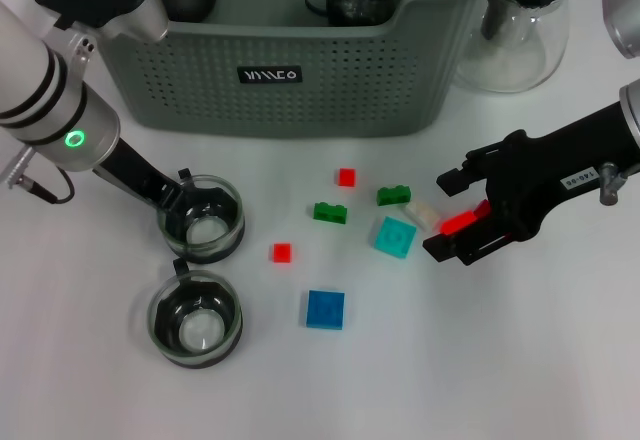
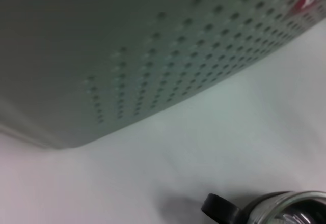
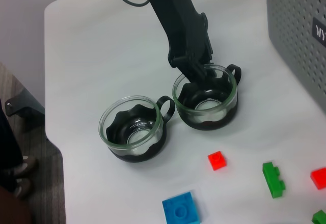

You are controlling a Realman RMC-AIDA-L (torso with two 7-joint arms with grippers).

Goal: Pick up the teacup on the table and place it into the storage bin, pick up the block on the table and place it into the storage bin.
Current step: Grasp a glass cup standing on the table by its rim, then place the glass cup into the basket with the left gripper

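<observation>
L gripper (image 1: 178,203) fingers at teacup (image 1: 203,219) rim; R gripper (image 1: 462,222) open above red block (image 1: 462,221)

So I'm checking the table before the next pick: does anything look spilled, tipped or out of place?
Nothing stands out. Both teacups on the table stand upright, the blocks lie scattered loosely, and the storage bin sits square. The left tool is at the farther cup's rim; the right tool is open above a red block.
</observation>
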